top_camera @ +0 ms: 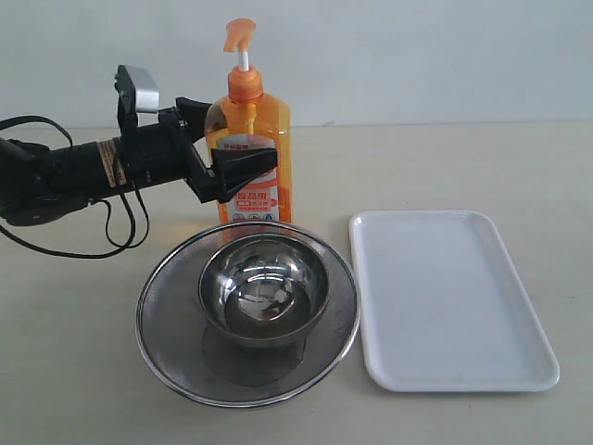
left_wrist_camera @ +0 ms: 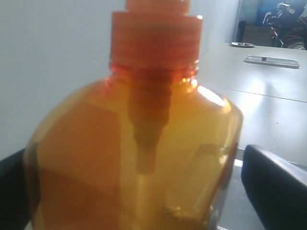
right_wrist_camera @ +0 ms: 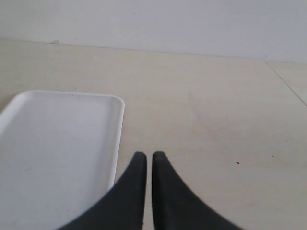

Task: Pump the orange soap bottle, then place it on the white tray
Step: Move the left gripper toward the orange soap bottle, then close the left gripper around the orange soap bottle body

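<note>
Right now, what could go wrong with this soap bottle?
The left gripper straddles the orange soap bottle mid-body; it is open and not gripping, so pumping might tip it. The steel bowl on the round metal plate sits in front and could be clipped on the way to the white tray.

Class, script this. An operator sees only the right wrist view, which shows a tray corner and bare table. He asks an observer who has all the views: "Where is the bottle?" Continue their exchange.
Observer: The bottle stands upright behind the metal plate, left of the tray in the exterior view.
Operator: Is anything holding it?
Observer: The left gripper has a finger on each side of its body. It is open and not gripping.
Operator: Is the pump down?
Observer: No, the pump head is raised, with white stem showing below it.
</note>
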Motion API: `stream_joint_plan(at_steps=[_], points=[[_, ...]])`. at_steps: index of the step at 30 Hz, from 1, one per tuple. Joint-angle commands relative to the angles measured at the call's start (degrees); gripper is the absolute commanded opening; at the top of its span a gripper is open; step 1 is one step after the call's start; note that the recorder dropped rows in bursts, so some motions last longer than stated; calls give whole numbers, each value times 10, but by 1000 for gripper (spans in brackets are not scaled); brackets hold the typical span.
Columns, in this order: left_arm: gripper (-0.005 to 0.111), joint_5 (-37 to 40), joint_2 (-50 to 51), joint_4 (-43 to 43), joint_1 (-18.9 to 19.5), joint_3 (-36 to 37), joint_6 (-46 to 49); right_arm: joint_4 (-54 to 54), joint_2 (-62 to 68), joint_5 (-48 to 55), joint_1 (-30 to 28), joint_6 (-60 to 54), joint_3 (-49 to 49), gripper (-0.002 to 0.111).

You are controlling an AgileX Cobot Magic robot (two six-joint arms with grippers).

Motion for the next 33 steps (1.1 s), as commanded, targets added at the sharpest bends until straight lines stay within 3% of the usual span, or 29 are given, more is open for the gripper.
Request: stream_joint_plan(at_steps=[1,6,9,15,18,22,33], points=[[108,-5,-1,-1,-12,-12,-12,0,-3,-5,-1,0,0,3],[99,-5,0,-4,-17,-18,-21,0,-3,-5,-1,0,0,3],[79,6,0,-11,-17,-18,-40,0,-3,-5,-1,0,0,3],[25,39,0,-25,-17,-18,-33,0,-3,-5,-1,0,0,3],[5,74,0,-31,-17,-18,-15,0,-3,-5,-1,0,0,3],[5,151,0,-63,-17,-18,3,0,-3,-5,-1,0,0,3],[5,167,-9,-98,-7,-14,17,0,-3,-5,-1,0,0,3]])
